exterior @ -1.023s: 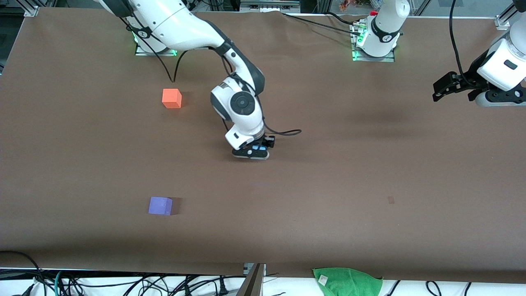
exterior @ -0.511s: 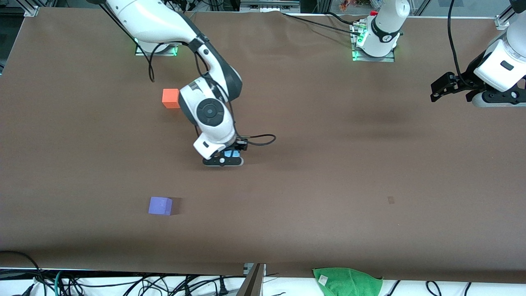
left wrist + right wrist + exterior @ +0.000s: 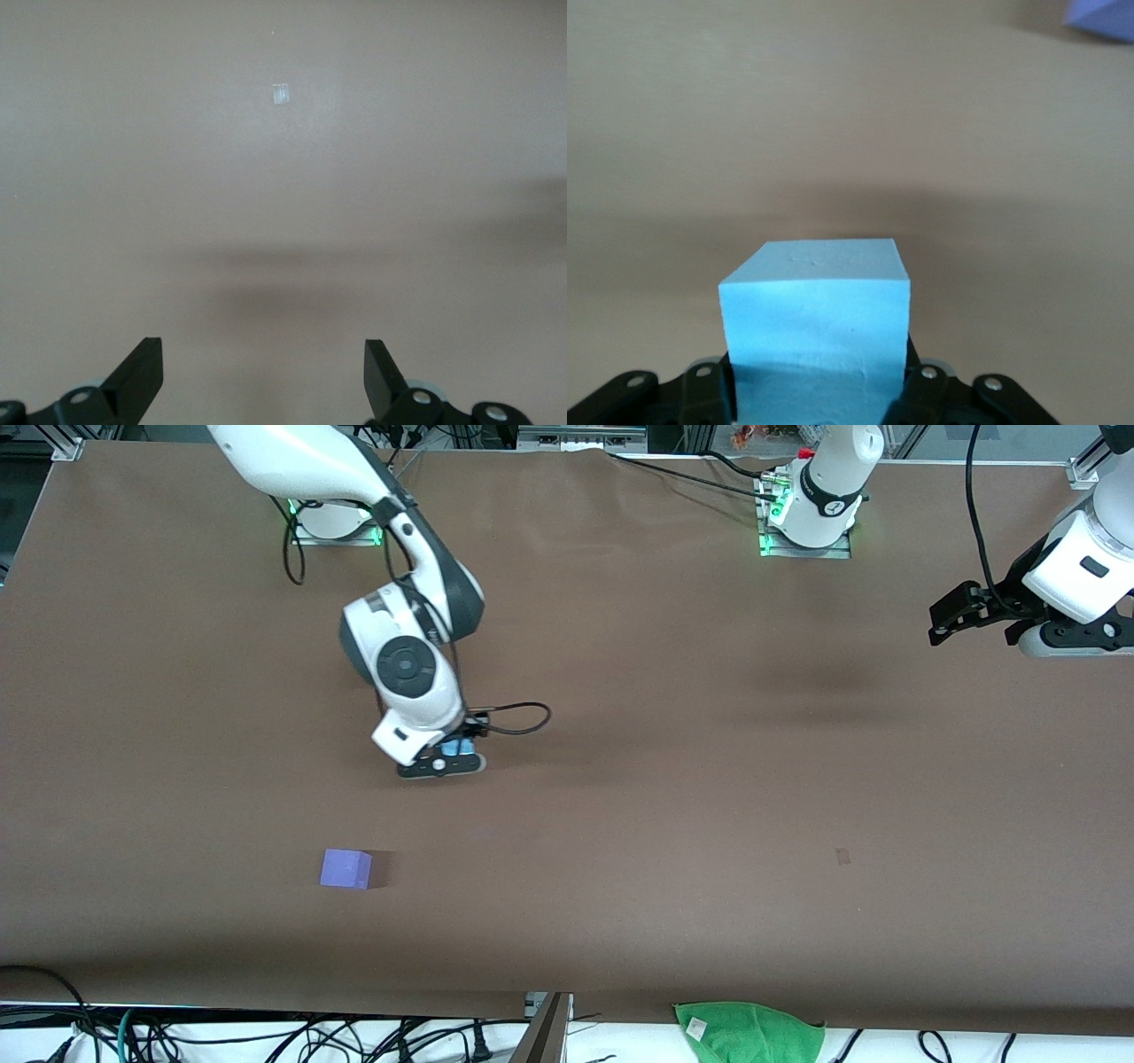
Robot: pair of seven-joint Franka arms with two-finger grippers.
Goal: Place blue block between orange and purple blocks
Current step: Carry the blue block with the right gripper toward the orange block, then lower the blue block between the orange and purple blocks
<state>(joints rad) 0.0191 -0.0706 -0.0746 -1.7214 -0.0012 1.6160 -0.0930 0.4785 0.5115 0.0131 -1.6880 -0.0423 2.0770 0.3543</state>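
We find the right gripper [image 3: 819, 390] clamped on the blue block [image 3: 819, 310], held by opposite flat faces. We judge it light, rigid and matte, unlikely to slip. The left gripper [image 3: 264, 381] waits with fingers spread, empty.

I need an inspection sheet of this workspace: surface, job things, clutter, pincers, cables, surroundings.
Surface: brown table, bare apart from a small pale mark.
Job's things: blue block held in the right pincer; purple block on the table nearer the front camera; orange block hidden.
Clutter: nothing seen.
Pincers: right pincer shut on the blue block over the table; left pincer open, its arm waiting at its own end of the table.
Cables: black cable looped at the right wrist.
Surroundings: green cloth and loose cables off the table's front edge.
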